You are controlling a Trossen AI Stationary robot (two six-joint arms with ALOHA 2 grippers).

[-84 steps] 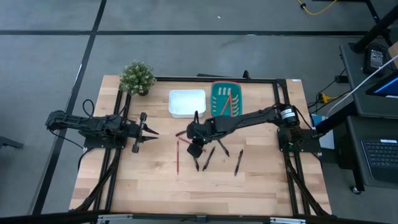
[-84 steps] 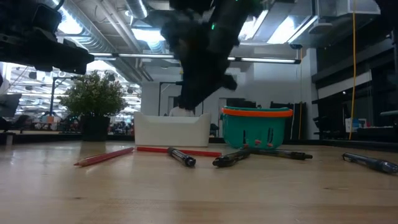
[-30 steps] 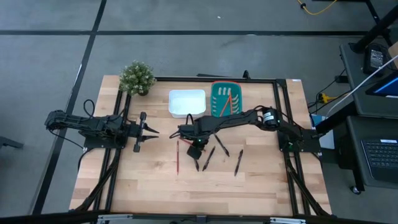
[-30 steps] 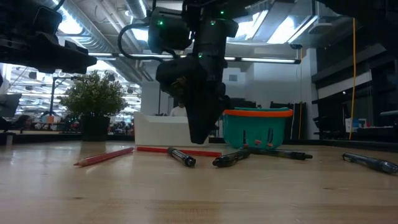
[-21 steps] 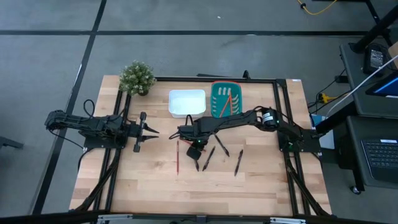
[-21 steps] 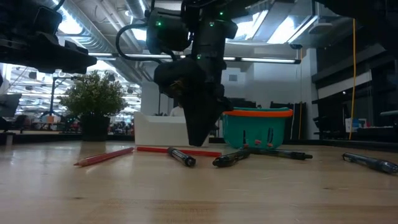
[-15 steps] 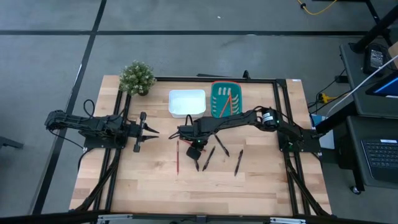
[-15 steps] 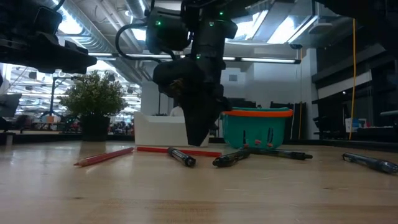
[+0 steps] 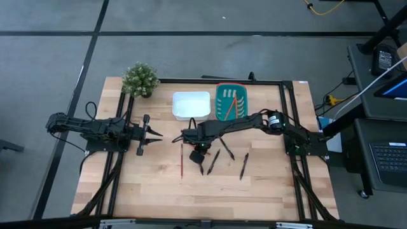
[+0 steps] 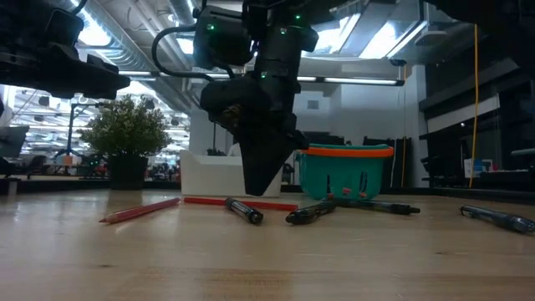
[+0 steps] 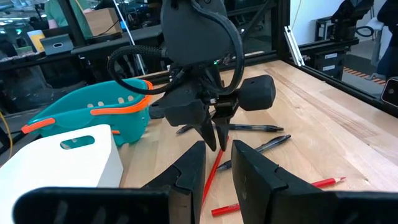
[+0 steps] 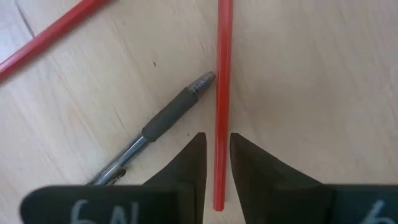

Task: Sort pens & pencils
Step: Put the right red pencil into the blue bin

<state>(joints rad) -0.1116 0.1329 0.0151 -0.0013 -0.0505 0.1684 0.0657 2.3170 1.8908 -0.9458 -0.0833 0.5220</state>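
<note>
**High view: right claw stands over a red pencil, slightly open**

The left gripper [image 9: 154,134] waits at the table's left side, its fingers parted and holding nothing. The right gripper [image 12: 216,140] points down at the table middle. Its fingers [image 12: 193,163] stand a little apart, not clenched. One red pencil [image 12: 222,93] lies on the wood in the gap between them. A second pencil [image 12: 50,34] lies near the claw, to one side. A dark pen [image 12: 168,118] lies just beside the claw, its tip almost at the straddled pencil.
</note>
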